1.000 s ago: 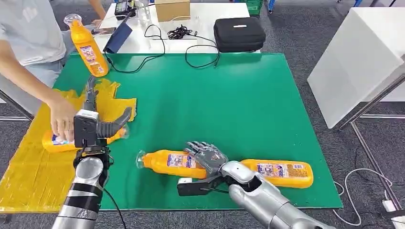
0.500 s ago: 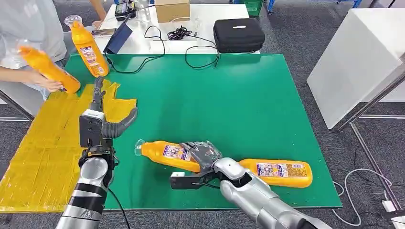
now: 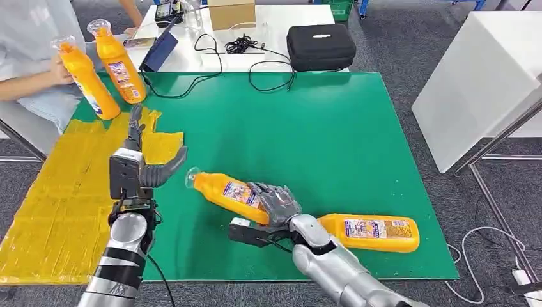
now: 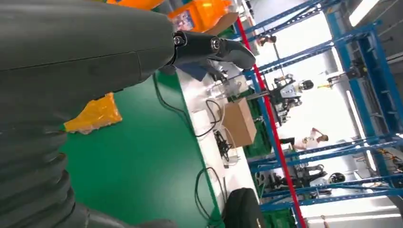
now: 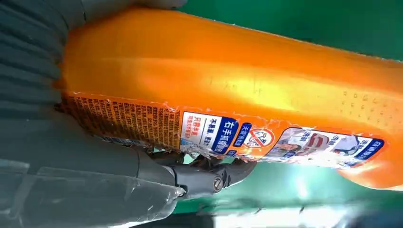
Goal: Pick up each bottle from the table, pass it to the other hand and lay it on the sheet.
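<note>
Lifted now, the orange bottle in the right hand has its capped end tilted up off the green mat, where half a second ago it lay lower and flatter. That hand's fingers are wrapped around the bottle's lower body; the right wrist view shows the label pressed close against the palm and a dark fingertip curling under it. The left hand has edged a little to the right and stands raised with fingers apart, thumb pointing toward the bottle, holding nothing. At the far left a person has brought another bottle upright, just beside a standing bottle at the mat's far corner.

A second orange bottle lies on its side on the mat just behind the right forearm. The yellow sheet covers the left end of the table, its torn edge reaching onto the green. Beyond the mat a white table carries a black case, a cardboard box and loose black cables. Grey carpet runs to the right, with a white tabletop there.

The held bottle's base is hidden by the hand, and the label print is too small to read from the head view. The person is cut off by the picture's edge.
</note>
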{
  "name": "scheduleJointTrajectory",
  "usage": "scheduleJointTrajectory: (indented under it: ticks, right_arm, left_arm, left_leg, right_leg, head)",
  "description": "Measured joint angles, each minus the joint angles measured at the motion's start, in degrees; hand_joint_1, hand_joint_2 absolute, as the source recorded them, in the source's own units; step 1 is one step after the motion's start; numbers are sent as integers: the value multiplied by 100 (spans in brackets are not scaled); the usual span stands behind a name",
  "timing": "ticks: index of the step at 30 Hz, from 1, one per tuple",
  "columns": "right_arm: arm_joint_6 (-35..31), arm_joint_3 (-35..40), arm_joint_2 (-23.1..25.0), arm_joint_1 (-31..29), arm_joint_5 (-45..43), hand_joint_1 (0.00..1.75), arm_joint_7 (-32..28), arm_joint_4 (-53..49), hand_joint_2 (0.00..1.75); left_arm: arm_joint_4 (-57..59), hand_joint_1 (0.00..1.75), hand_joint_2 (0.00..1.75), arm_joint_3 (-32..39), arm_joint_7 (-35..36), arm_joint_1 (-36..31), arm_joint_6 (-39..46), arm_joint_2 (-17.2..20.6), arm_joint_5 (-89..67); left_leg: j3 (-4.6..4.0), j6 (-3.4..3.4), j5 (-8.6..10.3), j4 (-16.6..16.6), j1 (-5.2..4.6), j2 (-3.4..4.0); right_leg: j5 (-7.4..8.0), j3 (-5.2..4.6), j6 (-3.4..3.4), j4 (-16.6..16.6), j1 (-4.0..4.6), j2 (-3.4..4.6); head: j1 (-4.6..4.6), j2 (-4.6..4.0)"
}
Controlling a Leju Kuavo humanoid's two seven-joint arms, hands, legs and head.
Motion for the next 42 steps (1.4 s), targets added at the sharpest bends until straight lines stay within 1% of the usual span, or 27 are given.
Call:
scheduleJointTrajectory:
  ticks: [4,7,9,10,12,13,16,18,19,20,21,22,23,25,28,31,35,40,41,42]
  right_arm:
    - [-577,-809,-4,477,-70,175,-249,-931,175]
    - [-751,-1382,-11,740,-116,175,-426,-1585,175]
    - [-873,-1667,-13,901,-195,175,-598,-1939,175]
    - [-953,-1781,-11,984,-254,175,-704,-2100,175]
    - [-1076,-2000,-11,1125,-395,175,-915,-2420,175]
    - [-1121,-2124,-11,1196,-470,173,-1014,-2588,175]
    - [-1114,-2322,-11,1312,-549,175,-1150,-2838,175]
    - [-1079,-2338,-11,1332,-549,175,-1158,-2843,175]
    - [-1055,-2349,-11,1354,-544,171,-1165,-2854,175]
    - [-1048,-2353,-11,1366,-542,175,-1167,-2856,175]
    - [-1042,-2355,-11,1373,-540,171,-1169,-2856,175]
    - [-1042,-2355,-11,1374,-540,175,-1174,-2856,175]
    - [-1042,-2355,-11,1374,-538,171,-1176,-2856,175]
    - [-1035,-2355,-11,1375,-494,169,-1200,-2856,175]
    - [-1022,-2336,-9,1375,-400,169,-1215,-2854,175]
    - [-1029,-2281,-7,1375,-276,173,-1209,-2850,175]
    - [-1029,-2211,4,1374,-214,169,-1187,-2810,175]
    - [-1013,-2120,20,1372,-110,173,-1141,-2729,175]
    - [-1013,-2078,26,1370,-54,169,-1132,-2712,175]
    - [-1016,-2038,35,1370,9,173,-1132,-2683,175]
  left_arm:
    - [-247,0,175,-2,90,204,-135,-11,190]
    - [-404,0,175,-2,102,321,-185,-11,236]
    - [-479,0,175,-11,184,359,-433,-11,413]
    - [-509,0,175,-20,271,375,-672,-11,593]
    - [-540,0,175,-61,552,404,-1422,11,1204]
    - [-546,0,175,-90,700,436,-1899,28,1601]
    - [-531,0,175,-179,996,491,-3154,133,2830]
    - [-500,0,175,-212,1064,510,-3573,207,3256]
    - [-489,0,175,-227,1079,524,-3626,236,3329]
    - [-478,0,175,-243,1093,534,-3648,256,3357]
    - [-463,0,175,-258,1099,551,-3663,286,3364]
    - [-457,0,175,-267,1101,563,-3674,310,3370]
    - [-448,0,175,-271,1123,565,-3703,321,3408]
    - [-448,0,175,-304,1186,564,-3783,352,3560]
    - [-448,0,175,-365,1252,565,-3908,382,3779]
    - [-448,0,175,-433,1272,565,-3923,400,3831]
    - [-450,0,175,-485,1279,564,-3923,420,3866]
    - [-454,0,175,-518,1285,564,-3906,431,3890]
    - [-457,0,175,-527,1296,561,-3901,433,3895]
    - [-457,0,175,-538,1298,559,-3893,437,3897]
  left_leg:
    - [-11,1,-2,0,-1,-3]
    - [-17,2,-3,0,-2,-2]
    - [-18,3,-3,0,-3,-3]
    - [-17,3,-4,0,-3,-3]
    - [-18,3,-3,0,-3,-7]
    - [-18,3,-3,0,-3,-5]
    - [-15,2,-4,-1,-2,4]
    - [-11,1,-4,-1,-2,5]
    - [-12,1,-4,-1,-1,4]
    - [-12,1,-4,-1,0,2]
    - [-14,1,-4,-1,0,-1]
    - [-14,1,-3,-1,1,0]
    - [-14,1,-3,-2,1,1]
    - [-14,1,-3,-2,1,1]
    - [-16,2,-3,-1,0,-1]
    - [-17,2,-3,-1,-1,0]
    - [-17,2,-3,-1,-1,-1]
    - [-18,2,-3,-2,0,0]
    - [-17,2,-3,-2,0,0]
    - [-17,2,-3,-2,0,0]
  right_leg:
    - [-3,-10,-1,-1,0,-2]
    - [-3,-15,-1,-2,-2,-2]
    - [-3,-15,-1,-4,-3,-2]
    - [-3,-15,0,-4,-3,-3]
    - [-3,-14,0,-4,-3,-6]
    - [-3,-14,0,-4,-3,-5]
    - [-2,-15,0,-3,-2,-1]
    - [-2,-15,-1,-3,-1,2]
    - [-3,-15,-1,-3,0,1]
    - [-3,-15,-1,-3,1,0]
    - [-3,-15,-1,-3,2,-1]
    - [-3,-15,-1,-2,1,0]
    - [-3,-15,-1,-2,1,0]
    - [-3,-15,-1,-1,1,0]
    - [-3,-14,-1,-2,-1,-1]
    - [-3,-15,-1,-2,-2,-1]
    - [-3,-15,-1,-2,-2,-1]
    - [-3,-15,-1,-2,-1,-1]
    - [-3,-15,-1,-2,-1,-1]
    - [-3,-15,-1,-2,-1,-1]
  head:
    - [-2,0]
    - [0,0]
    - [0,0]
    - [-2,0]
    - [-2,0]
    - [-2,0]
    - [-2,0]
    - [-2,0]
    - [-2,0]
    - [-2,0]
    - [-2,0]
    - [-2,0]
    - [-2,0]
    - [-2,0]
    - [-2,0]
    - [-2,0]
    - [-2,0]
    - [-2,0]
    - [-2,0]
    - [-2,0]
